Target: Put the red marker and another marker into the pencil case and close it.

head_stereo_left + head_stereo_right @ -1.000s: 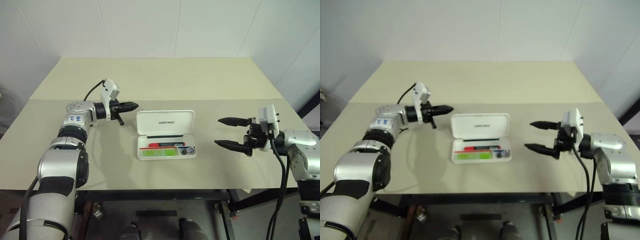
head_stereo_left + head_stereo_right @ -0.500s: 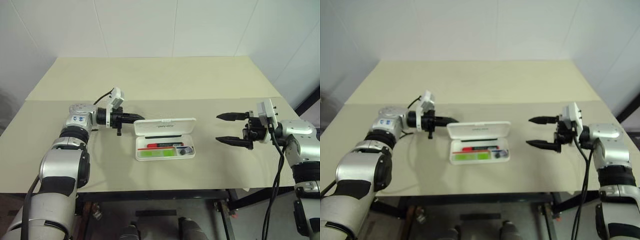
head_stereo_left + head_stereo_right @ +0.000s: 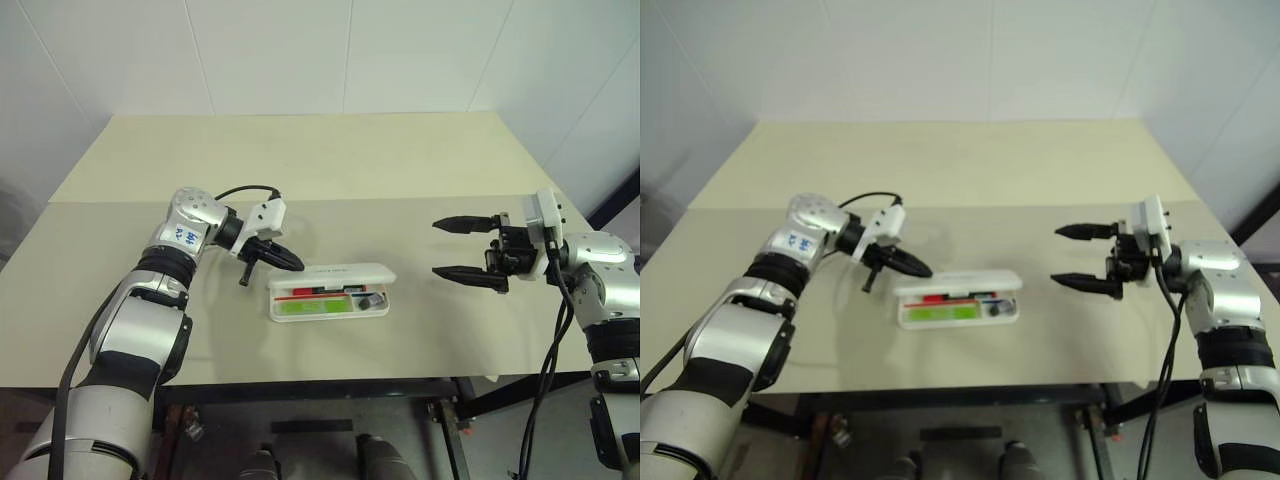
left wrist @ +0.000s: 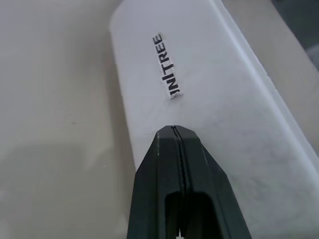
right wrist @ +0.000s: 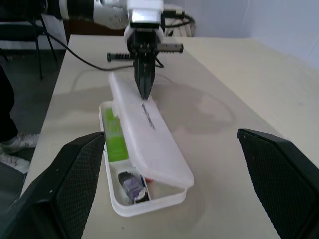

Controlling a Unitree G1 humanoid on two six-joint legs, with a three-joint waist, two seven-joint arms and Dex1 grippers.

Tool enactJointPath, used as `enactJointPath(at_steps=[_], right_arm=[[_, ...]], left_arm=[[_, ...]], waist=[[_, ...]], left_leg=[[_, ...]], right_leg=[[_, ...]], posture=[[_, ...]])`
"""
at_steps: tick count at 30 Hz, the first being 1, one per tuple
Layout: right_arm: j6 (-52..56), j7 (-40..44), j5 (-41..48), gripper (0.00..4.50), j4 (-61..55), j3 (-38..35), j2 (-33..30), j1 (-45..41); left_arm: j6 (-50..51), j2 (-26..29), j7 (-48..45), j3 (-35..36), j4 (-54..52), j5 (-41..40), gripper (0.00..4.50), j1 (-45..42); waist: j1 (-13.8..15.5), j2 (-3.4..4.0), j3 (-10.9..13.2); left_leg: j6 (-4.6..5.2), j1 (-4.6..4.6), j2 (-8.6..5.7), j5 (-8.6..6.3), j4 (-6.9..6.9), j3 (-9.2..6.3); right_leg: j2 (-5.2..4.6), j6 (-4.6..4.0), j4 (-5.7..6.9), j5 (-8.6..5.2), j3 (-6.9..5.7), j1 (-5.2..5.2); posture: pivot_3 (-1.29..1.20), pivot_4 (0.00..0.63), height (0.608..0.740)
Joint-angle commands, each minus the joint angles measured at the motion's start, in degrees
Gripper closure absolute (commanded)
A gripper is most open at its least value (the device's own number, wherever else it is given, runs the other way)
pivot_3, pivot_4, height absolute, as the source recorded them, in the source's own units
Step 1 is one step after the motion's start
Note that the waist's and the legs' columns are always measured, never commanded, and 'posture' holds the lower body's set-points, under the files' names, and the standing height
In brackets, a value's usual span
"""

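Note:
The white pencil case (image 3: pixel 335 272) lies at the table's middle, its lid lowered to a shallow angle over the tray with a gap left along the front. Through that gap I see the red marker (image 3: pixel 320 290) and the flat light-green piece (image 3: pixel 312 307) lying inside. My left gripper (image 3: pixel 296 266) is shut, angled down, its tip resting on the left end of the lid (image 4: pixel 199 74) near the lettering. Well to the right of the case my right gripper (image 3: pixel 438 248) hovers open, pointing toward it, nothing between its fingers.
A small dark object (image 3: pixel 372 299) sits in the right end of the tray. The beige table (image 3: pixel 300 160) stretches far behind the case, with a seam running across it. The left arm's black cable (image 3: pixel 240 190) loops above the wrist.
The lid has come down from standing upright to nearly flat over the tray. My left gripper has swung right and tipped downward onto the lid. The right gripper has stayed about where it was.

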Motion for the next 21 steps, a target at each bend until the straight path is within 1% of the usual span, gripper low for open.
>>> enactJointPath(at_steps=[1, 4, 7, 11, 14, 17, 21], right_arm=[[0.26, 4.63, 1.04, 0.00, -2.46, -1.58, -1.51, -1.20], [0.23, 4.63, 0.54, 0.00, -2.93, -2.12, -1.15, -0.61], [0.39, 4.35, 0.10, 0.00, -3.70, -2.57, -0.85, 0.19], [0.65, 4.06, -0.26, 0.00, -4.05, -2.82, -0.66, 0.41], [0.72, 3.84, -0.61, 0.00, -3.94, -2.91, -0.57, 0.11], [0.75, 3.78, -0.83, 0.00, -4.00, -2.96, -0.60, 0.04], [0.84, 3.76, -1.11, 0.00, -4.11, -3.16, -0.64, 0.01]], left_arm=[[-2.33, -0.71, -4.97, -2.23, -1.94, 2.89, 4.48, 0.40], [-4.08, -1.21, -3.76, -4.30, -2.18, 5.39, 4.48, 1.21], [-8.40, -1.99, -2.40, -5.29, -2.19, 6.67, 4.48, 2.17], [-13.86, -2.97, 2.56, -6.33, 0.26, 9.71, 4.48, 1.33], [-14.89, -3.40, 5.28, -5.79, 1.83, 10.56, 4.48, 0.49], [-15.39, -4.12, 5.47, -3.46, 2.85, 8.51, 4.48, 0.13], [-15.85, -5.53, 0.22, 4.51, 3.15, -0.24, 4.48, -0.04]], waist=[[0.06, 0.00, 0.00], [0.05, 0.00, 0.00], [0.09, 0.01, -0.01], [0.22, 0.01, -0.01], [0.23, 0.01, -0.01], [0.16, 0.01, -0.01], [0.06, 0.02, 0.00]], left_leg=[[0.00, 0.00, 0.00, 0.00, 0.01, 0.00], [0.00, 0.00, 0.00, 0.00, 0.01, 0.00], [0.01, 0.01, 0.00, 0.00, 0.01, 0.00], [0.01, 0.02, 0.00, 0.00, 0.06, 0.00], [0.01, 0.05, 0.00, 0.00, 0.11, 0.00], [0.04, 0.12, -0.01, 0.03, 0.14, 0.01], [0.05, 0.14, 0.00, 0.05, 0.14, 0.01]], right_leg=[[0.00, 0.00, 0.00, 0.00, 0.00, 0.00], [0.00, 0.00, 0.00, 0.00, 0.00, 0.00], [0.00, -0.01, 0.01, 0.00, 0.00, 0.00], [-0.01, -0.01, 0.01, 0.00, 0.00, 0.03], [-0.01, -0.02, 0.01, -0.01, 0.00, 0.07], [-0.01, -0.03, 0.00, -0.01, 0.00, 0.15], [0.00, -0.04, 0.00, 0.00, 0.00, 0.16]], posture=[[0.00, 0.150, 0.740], [0.00, 0.150, 0.740], [0.00, 0.150, 0.740], [0.00, 0.150, 0.740], [0.00, 0.150, 0.740], [0.00, 0.150, 0.740], [0.00, 0.150, 0.740]])
